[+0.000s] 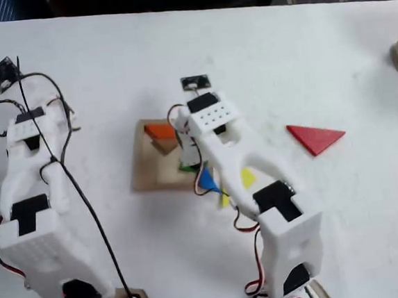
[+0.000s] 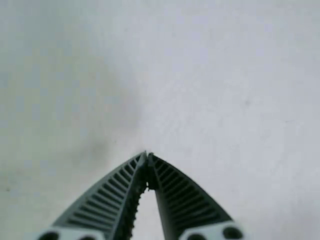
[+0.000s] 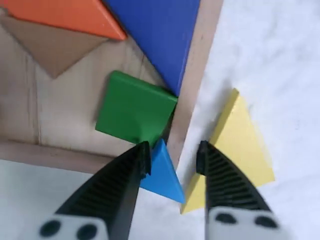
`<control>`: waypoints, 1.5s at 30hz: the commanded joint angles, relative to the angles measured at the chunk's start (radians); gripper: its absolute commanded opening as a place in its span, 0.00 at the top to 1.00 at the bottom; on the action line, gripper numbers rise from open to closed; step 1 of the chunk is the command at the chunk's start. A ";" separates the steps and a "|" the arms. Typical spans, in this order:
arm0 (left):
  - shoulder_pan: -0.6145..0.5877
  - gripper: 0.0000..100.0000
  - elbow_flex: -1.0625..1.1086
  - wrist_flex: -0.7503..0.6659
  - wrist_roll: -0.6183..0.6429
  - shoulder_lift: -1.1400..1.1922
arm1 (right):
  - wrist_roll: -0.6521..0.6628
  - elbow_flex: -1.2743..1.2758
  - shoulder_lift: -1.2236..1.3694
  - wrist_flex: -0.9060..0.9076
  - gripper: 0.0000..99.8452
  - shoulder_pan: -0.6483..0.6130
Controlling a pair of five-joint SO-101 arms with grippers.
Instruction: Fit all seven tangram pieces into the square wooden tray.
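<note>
Right claw (image 3: pixel 173 152): fingers apart over a corner of the tray (image 3: pixel 194 85), nothing clamped. Small blue triangle (image 3: pixel 162 175) lies across the rim there, touching the green square (image 3: pixel 135 109). Inside the tray: orange parallelogram (image 3: pixel 65 15), brown triangle (image 3: pixel 55 50), large blue piece (image 3: pixel 160 35). Yellow triangle (image 3: pixel 240 145) just outside the rim; red triangle (image 1: pixel 315 137) well apart. Left claw (image 2: pixel 147 156): tips together, empty, over bare table (image 2: pixel 225 75)
</note>
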 commanded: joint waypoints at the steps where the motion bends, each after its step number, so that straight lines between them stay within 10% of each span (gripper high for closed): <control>1: 0.027 0.98 -0.049 0.009 -0.017 -0.013 | 0.003 -0.034 -0.064 -0.024 0.80 -0.016; 8: 0.027 0.98 -0.048 0.009 -0.017 -0.013 | 0.080 -0.133 -0.056 -0.028 0.99 -0.001; 37: 0.025 0.98 -0.048 0.009 -0.017 -0.013 | 0.147 0.069 -0.054 -0.352 0.98 -0.102; 45: 0.025 0.98 -0.048 0.009 -0.017 -0.013 | 0.232 0.014 -0.108 -0.183 0.98 -0.096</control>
